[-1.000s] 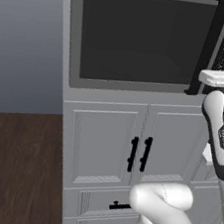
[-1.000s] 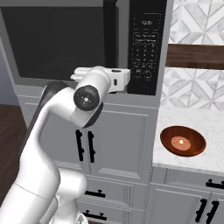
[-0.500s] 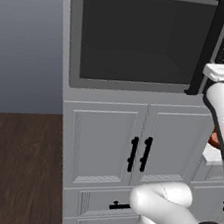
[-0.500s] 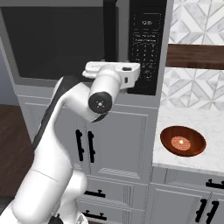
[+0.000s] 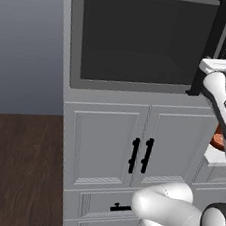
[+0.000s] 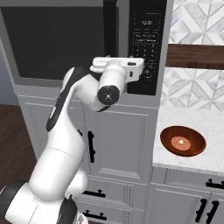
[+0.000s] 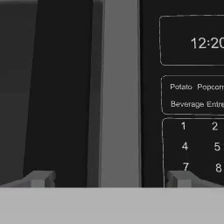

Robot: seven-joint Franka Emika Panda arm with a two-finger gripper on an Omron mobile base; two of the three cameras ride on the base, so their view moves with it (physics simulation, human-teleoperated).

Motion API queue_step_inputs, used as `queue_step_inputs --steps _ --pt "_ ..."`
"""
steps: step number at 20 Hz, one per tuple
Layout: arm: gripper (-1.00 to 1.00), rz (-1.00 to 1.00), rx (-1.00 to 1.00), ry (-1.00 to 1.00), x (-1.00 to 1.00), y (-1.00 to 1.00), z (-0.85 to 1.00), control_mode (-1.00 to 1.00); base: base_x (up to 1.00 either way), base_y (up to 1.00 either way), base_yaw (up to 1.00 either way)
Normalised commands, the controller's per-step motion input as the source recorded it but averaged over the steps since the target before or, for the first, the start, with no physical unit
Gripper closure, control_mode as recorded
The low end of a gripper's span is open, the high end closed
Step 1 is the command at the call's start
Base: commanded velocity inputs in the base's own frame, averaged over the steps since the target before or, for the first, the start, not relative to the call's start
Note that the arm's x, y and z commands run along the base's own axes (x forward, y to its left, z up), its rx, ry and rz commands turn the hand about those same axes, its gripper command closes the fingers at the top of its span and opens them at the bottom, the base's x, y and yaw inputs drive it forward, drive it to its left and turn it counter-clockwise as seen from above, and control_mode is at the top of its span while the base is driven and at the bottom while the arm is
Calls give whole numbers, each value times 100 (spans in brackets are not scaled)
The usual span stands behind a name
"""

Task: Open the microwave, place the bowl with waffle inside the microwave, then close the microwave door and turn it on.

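Note:
The microwave (image 5: 144,43) sits in the white cabinet wall, and its door (image 6: 57,39) with the dark window is closed. My gripper (image 7: 109,178) is open right in front of the black vertical door handle (image 7: 65,87). Its fingertips (image 7: 41,178) straddle the grey door edge (image 7: 118,87), and nothing is held. The black control panel (image 7: 188,96) with clock and number keys lies just to the right. My white hand (image 6: 117,66) is level with the handle's lower end (image 5: 201,71). The reddish-brown bowl (image 6: 183,141) with the waffle (image 6: 180,142) rests on the counter to the right.
White cabinet doors with short black handles (image 5: 139,155) sit below the microwave, with drawers (image 5: 118,206) under them. The marble counter (image 6: 192,120) runs to the right, backed by a patterned tile wall (image 6: 197,26). Dark wood floor (image 5: 12,167) lies to the left.
My hand has risen and swung to the right, closer to the door handle. The jaws stay wide apart. The door and the bowl have not moved.

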Motion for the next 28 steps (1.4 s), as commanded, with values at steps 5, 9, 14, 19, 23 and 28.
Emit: queue_step_inputs --steps 5,9,14,19,23,28 --pt "-100 0 1 0 49 -5 4 -100 0 0 0" --pt "-100 0 0 0 10 2 15 -100 0 0 0" --pt "-100 0 0 -1 -12 8 12 -100 0 0 0" --pt "-100 0 0 -6 -8 3 19 -100 0 0 0" --pt "-100 0 0 -3 -2 10 15 -100 0 0 0" --pt "-100 0 0 0 4 34 1 -100 0 0 0"
